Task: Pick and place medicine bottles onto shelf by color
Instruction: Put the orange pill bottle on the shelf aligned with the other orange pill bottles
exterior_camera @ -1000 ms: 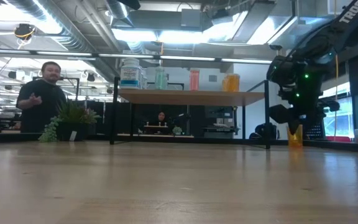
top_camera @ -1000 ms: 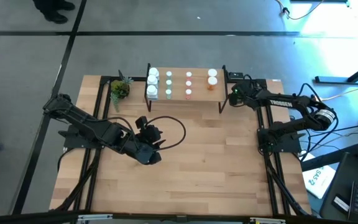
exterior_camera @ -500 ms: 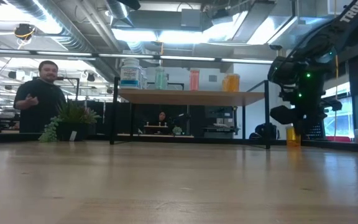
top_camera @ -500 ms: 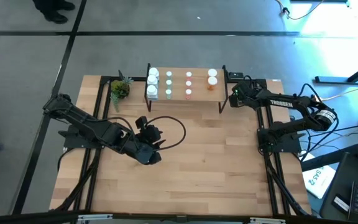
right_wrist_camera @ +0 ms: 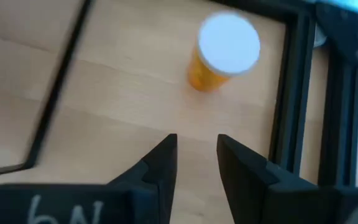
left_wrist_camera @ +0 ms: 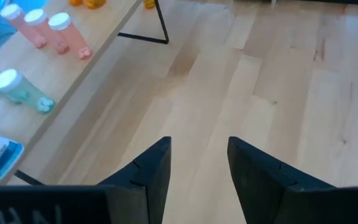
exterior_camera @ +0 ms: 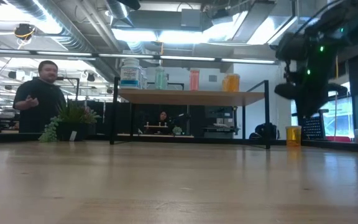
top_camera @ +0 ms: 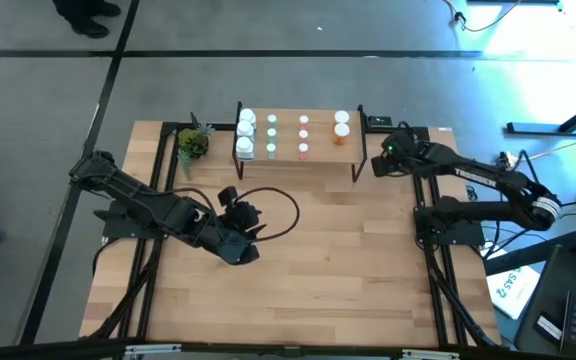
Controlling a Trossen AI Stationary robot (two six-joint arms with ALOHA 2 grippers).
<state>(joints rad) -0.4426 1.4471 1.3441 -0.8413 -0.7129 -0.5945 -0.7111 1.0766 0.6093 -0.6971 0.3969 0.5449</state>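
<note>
The shelf (top_camera: 298,148) stands at the table's far edge on thin black legs. On it bottles stand in rows: white (top_camera: 246,133), pale green (top_camera: 272,135), pink (top_camera: 303,135) and orange (top_camera: 341,126). One orange bottle (right_wrist_camera: 225,50) with a white cap stands upright on the table to the right of the shelf, also in the low view (exterior_camera: 293,135). My right gripper (right_wrist_camera: 196,152) hangs above it, open and empty; it shows in the high view (top_camera: 380,160). My left gripper (left_wrist_camera: 197,162) is open and empty over the table's left middle (top_camera: 240,218).
A small potted plant (top_camera: 193,143) stands left of the shelf. A black frame rail (right_wrist_camera: 291,81) runs close beside the orange bottle, and a shelf leg (right_wrist_camera: 55,93) on its other side. A person (exterior_camera: 39,93) stands beyond the table. Bare wood lies in front of the shelf.
My right gripper has gone up, away from the orange bottle on the table, and a little toward the table's right edge. The bottle has stayed upright in its place.
</note>
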